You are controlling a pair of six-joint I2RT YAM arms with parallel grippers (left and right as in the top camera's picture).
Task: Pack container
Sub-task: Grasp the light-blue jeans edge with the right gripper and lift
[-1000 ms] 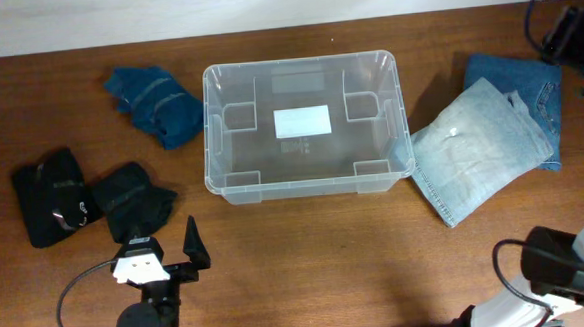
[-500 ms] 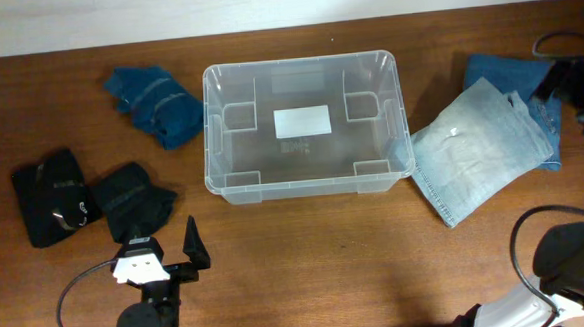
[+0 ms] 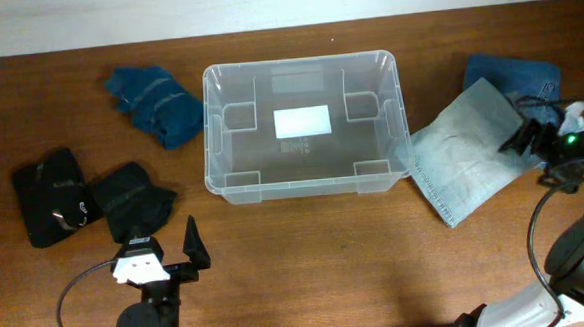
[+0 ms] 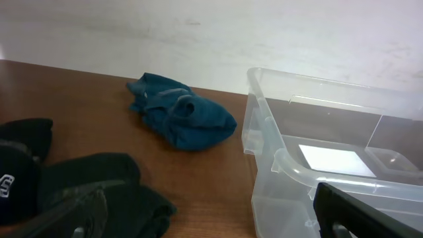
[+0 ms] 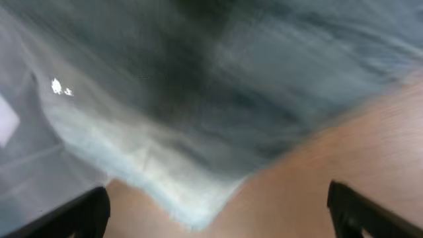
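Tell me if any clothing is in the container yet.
No, the container shows only a white label on its bare base.

Left gripper (image 3: 164,238) low at near-left, pointing forward, jaws spread wide; right gripper (image 3: 524,149) extended in from right edge, angled downward, jaws likewise wide apart.

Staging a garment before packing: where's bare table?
Bare table runs in front of the container, between the left gripper and the pale jeans. The container itself is empty. Crowded: black garments far left, right gripper over the jeans.
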